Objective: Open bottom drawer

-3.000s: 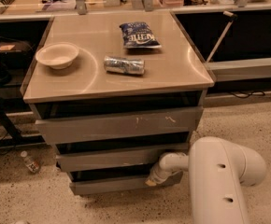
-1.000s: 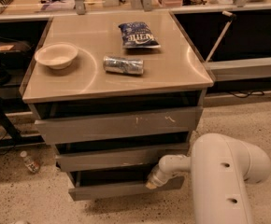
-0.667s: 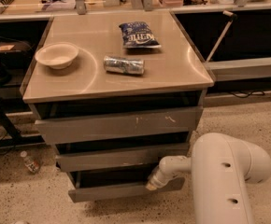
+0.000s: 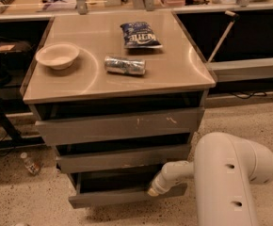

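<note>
The bottom drawer [image 4: 113,197] is the smallest grey front at the foot of the cabinet. It stands pulled out a little, with a dark gap above its front panel. My gripper [image 4: 154,190] is at the right part of the drawer's top edge, at the end of the white arm [image 4: 230,178] that reaches in from the lower right. The mid-sized drawer front [image 4: 122,158] and the widest, scratched drawer front [image 4: 120,125] sit above it.
On the cabinet top [image 4: 174,74] lie a white bowl [image 4: 57,55], a crushed can [image 4: 124,65] and a blue chip bag [image 4: 140,35]. A small bottle [image 4: 30,164] lies on the speckled floor at the left. Dark shelving stands on both sides.
The bottom drawer has slid out a little further toward me, with the gripper at its top edge moving with it.
</note>
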Robot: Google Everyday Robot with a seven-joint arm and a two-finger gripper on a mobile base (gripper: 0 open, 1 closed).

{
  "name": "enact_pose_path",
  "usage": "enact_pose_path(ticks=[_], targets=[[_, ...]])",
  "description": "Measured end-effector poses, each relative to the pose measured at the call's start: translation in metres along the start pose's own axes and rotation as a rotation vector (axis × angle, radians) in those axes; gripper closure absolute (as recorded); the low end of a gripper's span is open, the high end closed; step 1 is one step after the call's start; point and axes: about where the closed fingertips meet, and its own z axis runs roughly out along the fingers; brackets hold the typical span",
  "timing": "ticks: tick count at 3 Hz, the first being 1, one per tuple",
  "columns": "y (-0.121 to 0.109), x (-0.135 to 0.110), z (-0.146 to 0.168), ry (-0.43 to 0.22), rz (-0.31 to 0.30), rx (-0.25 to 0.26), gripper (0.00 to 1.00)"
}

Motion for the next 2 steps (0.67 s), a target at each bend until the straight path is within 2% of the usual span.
enact_pose_path(ticks=[1, 2], targets=[[0.0184, 0.0151, -0.0159, 0.012, 0.028, 0.004, 1.0], [0.0185, 0.0151, -0.0159, 0.012, 0.028, 0.004, 1.0]])
